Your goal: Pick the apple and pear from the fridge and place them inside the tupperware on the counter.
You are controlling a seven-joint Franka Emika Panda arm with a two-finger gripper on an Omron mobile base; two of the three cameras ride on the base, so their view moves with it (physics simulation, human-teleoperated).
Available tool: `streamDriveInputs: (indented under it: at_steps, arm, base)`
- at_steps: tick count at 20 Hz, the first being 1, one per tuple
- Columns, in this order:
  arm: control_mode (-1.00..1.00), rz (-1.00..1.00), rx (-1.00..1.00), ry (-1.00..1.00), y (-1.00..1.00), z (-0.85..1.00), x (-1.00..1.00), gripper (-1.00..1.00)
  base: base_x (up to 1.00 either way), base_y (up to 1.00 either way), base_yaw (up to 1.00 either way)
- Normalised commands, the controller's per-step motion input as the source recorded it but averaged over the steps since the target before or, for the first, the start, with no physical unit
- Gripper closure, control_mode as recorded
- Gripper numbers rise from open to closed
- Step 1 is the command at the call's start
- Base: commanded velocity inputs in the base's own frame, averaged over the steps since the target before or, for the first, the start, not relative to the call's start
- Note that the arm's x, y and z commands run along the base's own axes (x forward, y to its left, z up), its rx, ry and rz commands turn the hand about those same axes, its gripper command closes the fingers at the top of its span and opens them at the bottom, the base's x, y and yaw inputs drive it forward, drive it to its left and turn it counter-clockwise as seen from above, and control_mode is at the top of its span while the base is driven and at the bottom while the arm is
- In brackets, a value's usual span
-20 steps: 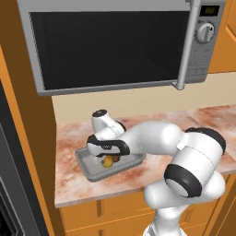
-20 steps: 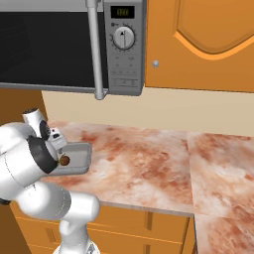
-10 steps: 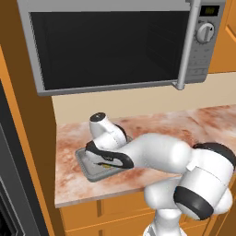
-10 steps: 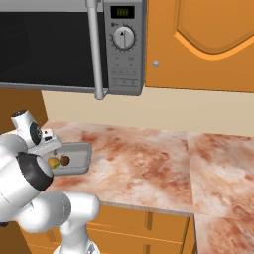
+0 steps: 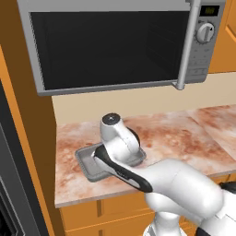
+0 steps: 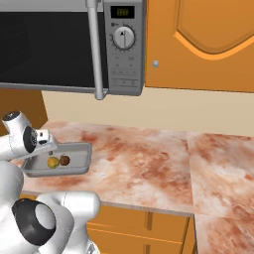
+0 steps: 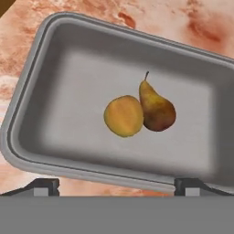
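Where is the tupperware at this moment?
The tupperware sits at the left end of the counter below the microwave, holding the two fruits, which touch each other, in the right base view.

table (image 6: 149, 163): pinkish-red marbled stone in front of me
on table: my grey tupperware (image 6: 79, 167), flat near its left end, two fruits inside

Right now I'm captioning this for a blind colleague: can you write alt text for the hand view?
A round yellow-orange fruit and a pear-shaped reddish-brown fruit with a stem lie touching in the middle of a shallow grey rectangular tray, which sits on a pinkish-red marbled counter.
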Motion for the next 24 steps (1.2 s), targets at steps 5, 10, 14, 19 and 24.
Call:
streamDriveInputs:
  at_steps: [5, 10, 14, 19, 24]
  arm:
    - [-1.0, -0.06, 0.01, -0.04, -0.13, 0.69, -0.37, -1.0]
    - [-1.0, -0.1, 0.0, -0.07, -0.14, 0.43, -0.66, -1.0]
    - [-1.0, -0.06, 0.02, -0.04, -0.19, 0.23, -0.32, -1.0]
    - [-1.0, 0.0, 0.04, -0.25, -0.25, 0.15, -0.16, -1.0]
    - [-1.0, -0.02, 0.0, -0.49, -0.27, 0.35, -0.38, -1.0]
  base:
    - [0.0, 0.0, 0.0]
    - [0.0, 0.0, 0.0]
    - [0.0, 0.0, 0.0]
    - [0.0, 0.0, 0.0]
    - [0.0, 0.0, 0.0]
